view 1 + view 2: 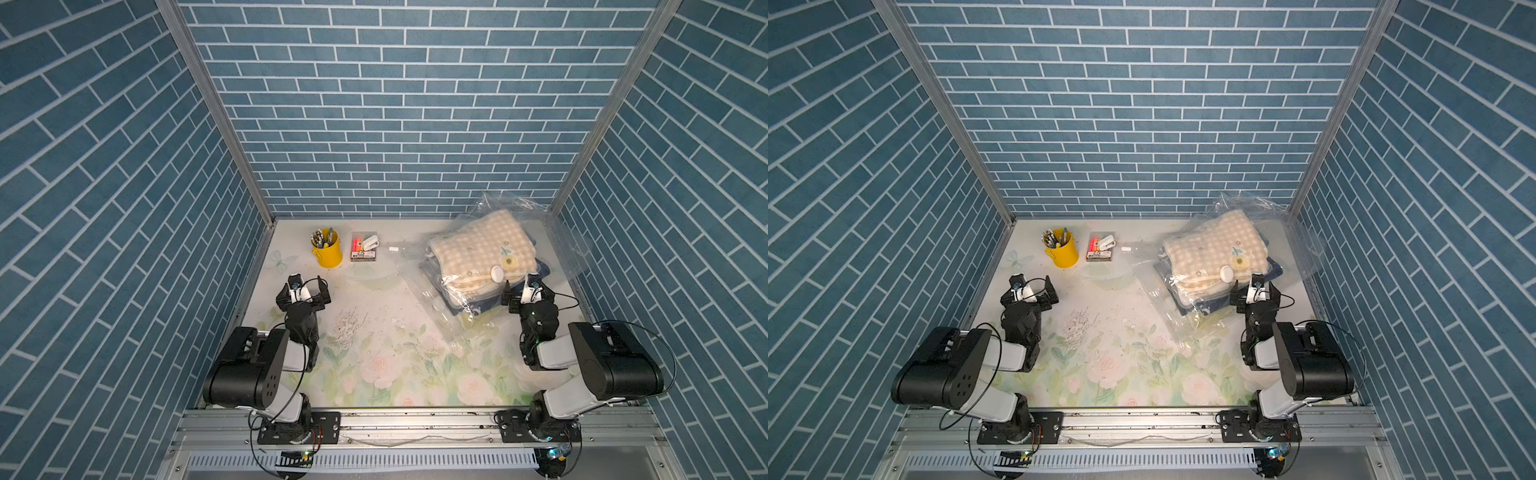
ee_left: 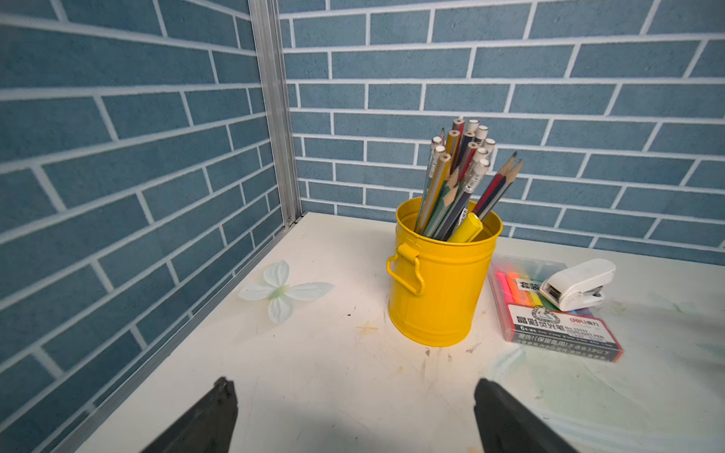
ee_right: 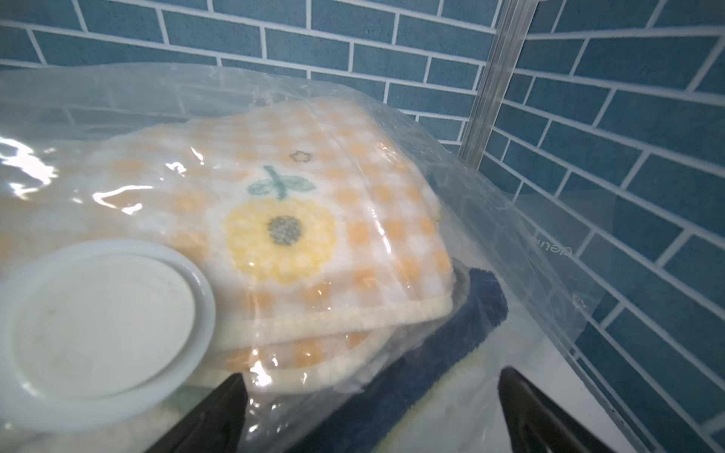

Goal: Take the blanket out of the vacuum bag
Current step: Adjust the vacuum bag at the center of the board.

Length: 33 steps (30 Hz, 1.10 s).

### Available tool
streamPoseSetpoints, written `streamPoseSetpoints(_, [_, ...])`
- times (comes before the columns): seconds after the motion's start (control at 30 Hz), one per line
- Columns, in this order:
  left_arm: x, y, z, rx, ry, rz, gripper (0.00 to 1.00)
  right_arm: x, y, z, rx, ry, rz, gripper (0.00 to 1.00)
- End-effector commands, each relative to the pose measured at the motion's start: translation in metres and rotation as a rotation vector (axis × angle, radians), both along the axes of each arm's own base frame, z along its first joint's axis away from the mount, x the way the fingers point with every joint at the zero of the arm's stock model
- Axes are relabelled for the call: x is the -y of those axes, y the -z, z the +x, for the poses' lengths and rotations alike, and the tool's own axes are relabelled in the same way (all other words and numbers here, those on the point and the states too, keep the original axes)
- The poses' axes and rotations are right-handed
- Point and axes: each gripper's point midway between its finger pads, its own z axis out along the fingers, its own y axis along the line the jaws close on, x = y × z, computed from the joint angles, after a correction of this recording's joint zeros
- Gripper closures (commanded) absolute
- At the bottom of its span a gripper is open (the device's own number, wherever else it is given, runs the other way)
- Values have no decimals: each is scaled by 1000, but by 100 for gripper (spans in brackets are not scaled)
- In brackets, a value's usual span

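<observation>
Resting on the desk (image 1: 374, 299), the vacuum bag (image 1: 494, 208) holds the blanket (image 1: 478, 245); left jaws and right jaws gape wide.

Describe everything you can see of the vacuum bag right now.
The vacuum bag is large, clear, crinkly plastic, loose rather than sucked flat. It lies at the far right corner of the table, with its side leaning against the right wall. A round white valve sits on its top face. Inside, a folded cream-and-orange checked blanket lies on dark blue fabric. The open right hand is at its near edge; contact is unclear.
</observation>
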Motion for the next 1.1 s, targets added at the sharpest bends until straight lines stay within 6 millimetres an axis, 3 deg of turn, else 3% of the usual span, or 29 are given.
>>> streamPoseSetpoints(0.0, [0, -3, 3, 4, 3, 7, 0, 0, -10, 4, 33, 3, 33, 1])
streamPoseSetpoints(0.77, [0, -3, 3, 5, 4, 7, 0, 0, -10, 4, 32, 0, 33, 1])
streamPoseSetpoints(0.83, [7, -3, 6, -2, 50, 20, 0, 0, -10, 4, 30, 0, 34, 1])
streamPoseSetpoints(0.87, [18, -6, 10, -11, 113, 39, 0, 0, -10, 4, 32, -1, 33, 1])
streamPoseSetpoints(0.93, [21, -16, 11, -28, 95, 65, 0, 3, -11, 2, 40, 22, 29, 1])
streamPoseSetpoints(1.07, [35, -79, 20, 9, 70, 49, 0, 11, -23, 0, 42, 108, 10, 1])
